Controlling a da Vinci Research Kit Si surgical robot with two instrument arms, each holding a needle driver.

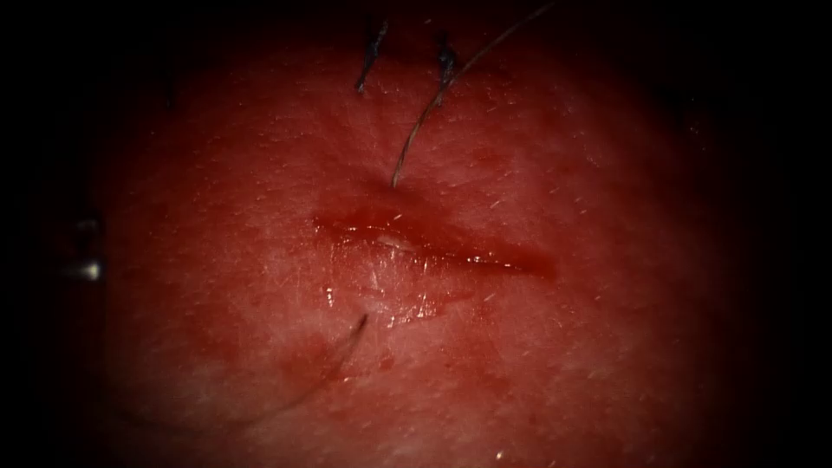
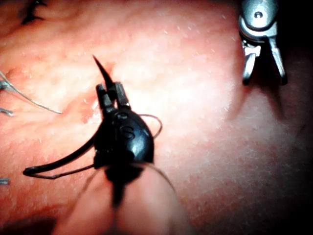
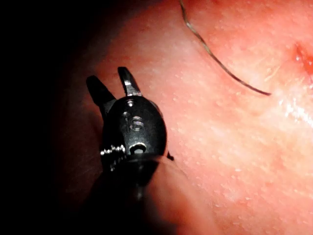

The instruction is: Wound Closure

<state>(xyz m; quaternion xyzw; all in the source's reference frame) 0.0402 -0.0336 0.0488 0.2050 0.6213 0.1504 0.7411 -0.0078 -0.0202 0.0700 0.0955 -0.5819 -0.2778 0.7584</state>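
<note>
Currently: left tool gripping the needle, right tool gaping empty

Now the left tool [image 2: 111,92] is clamping the needle [image 2: 63,160] with its jaws closed on the curve a little behind the point. The sharp tip is sticking out just beyond the jaws, clear of the tissue [image 2: 195,112], while the long blunt end is sweeping back beside the tool's body. Thread [image 2: 155,123] is looping close behind the jaws and trailing along the needle's tail.

The right tool [image 3: 113,84] is hanging above the tissue with its jaws spread well apart and nothing sitting between them. A strand of thread is lying on the surface well ahead of those jaws, not touching them.

From the endoscope, the cut [image 1: 433,247] is lying across the tissue, glistening with red fluid [image 1: 407,303]. One thread [image 1: 416,139] is entering the tissue just above the cut, and another dark strand [image 1: 342,355] is curving away below it. Two dark stitches [image 1: 371,56] are sitting farther up.
</note>
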